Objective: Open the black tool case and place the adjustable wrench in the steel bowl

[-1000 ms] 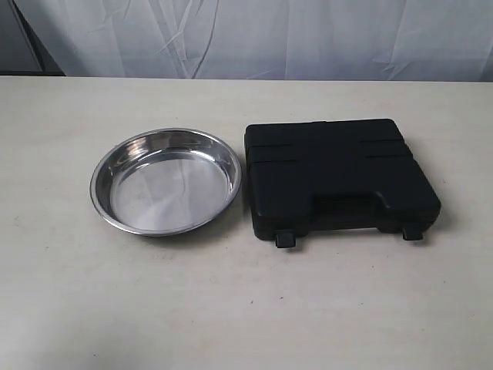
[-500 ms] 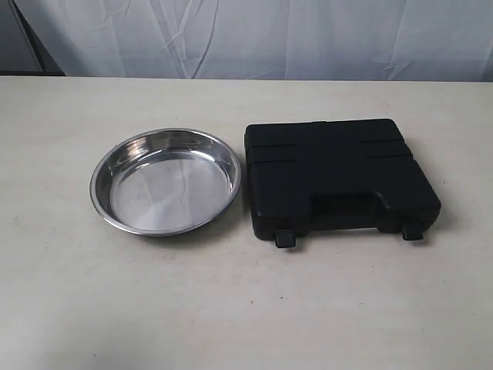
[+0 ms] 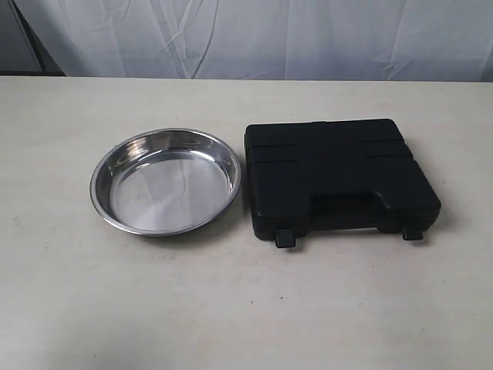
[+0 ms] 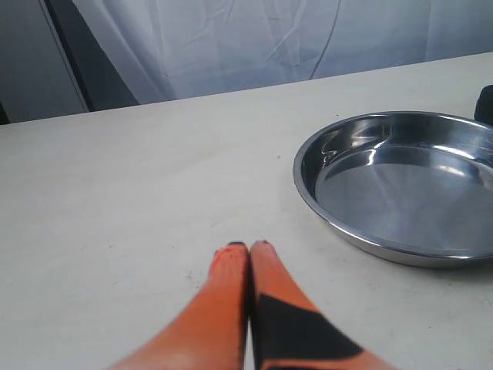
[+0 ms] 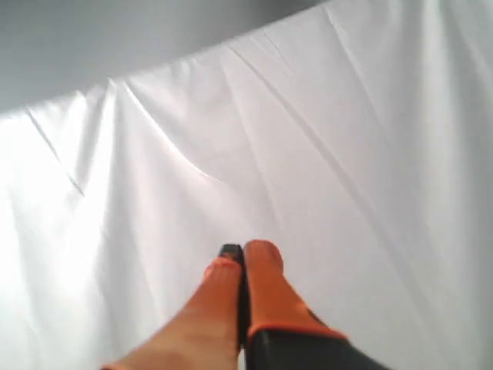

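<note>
The black tool case [image 3: 339, 176] lies closed on the table, its two latches [image 3: 286, 240] facing the front edge. The adjustable wrench is hidden. To the case's left sits the steel bowl [image 3: 166, 181], with nothing in it; it also shows in the left wrist view as the bowl [image 4: 404, 185]. My left gripper [image 4: 248, 247] is shut with nothing in it, well above the table a short way from the bowl's rim. My right gripper [image 5: 245, 253] is shut on nothing and faces a white cloth. Neither gripper shows in the exterior view.
A pale table [image 3: 231, 308] carries both things. A white cloth backdrop [image 3: 254, 38] hangs behind its far edge. A dark corner of the case [image 4: 485, 104] peeks in beyond the bowl in the left wrist view.
</note>
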Controlling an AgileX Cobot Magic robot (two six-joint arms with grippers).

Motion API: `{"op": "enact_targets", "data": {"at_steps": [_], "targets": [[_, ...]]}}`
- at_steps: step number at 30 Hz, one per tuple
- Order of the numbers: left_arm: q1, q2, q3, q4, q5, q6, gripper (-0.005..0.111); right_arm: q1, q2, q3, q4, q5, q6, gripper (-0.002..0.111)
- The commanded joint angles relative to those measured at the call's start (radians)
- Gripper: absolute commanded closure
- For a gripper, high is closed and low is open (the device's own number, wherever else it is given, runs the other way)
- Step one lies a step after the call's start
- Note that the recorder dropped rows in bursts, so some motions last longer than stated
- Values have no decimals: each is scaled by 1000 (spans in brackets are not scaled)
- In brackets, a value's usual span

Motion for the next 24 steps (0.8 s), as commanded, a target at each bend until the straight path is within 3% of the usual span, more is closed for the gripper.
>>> {"op": "enact_targets", "data": {"at_steps": [1, 10, 18, 24], "targets": [[-5, -5, 2, 1, -9, -6, 106, 25, 216, -119, -410, 83, 76, 109], [-5, -5, 2, 1, -9, -6, 106, 38, 652, -211, -732, 220, 53, 109], [-5, -5, 2, 1, -9, -6, 106, 159, 949, -227, -729, 220, -77, 109], [-5, -5, 2, 1, -9, -6, 106, 307, 1094, -226, -510, 152, -75, 109]]}}
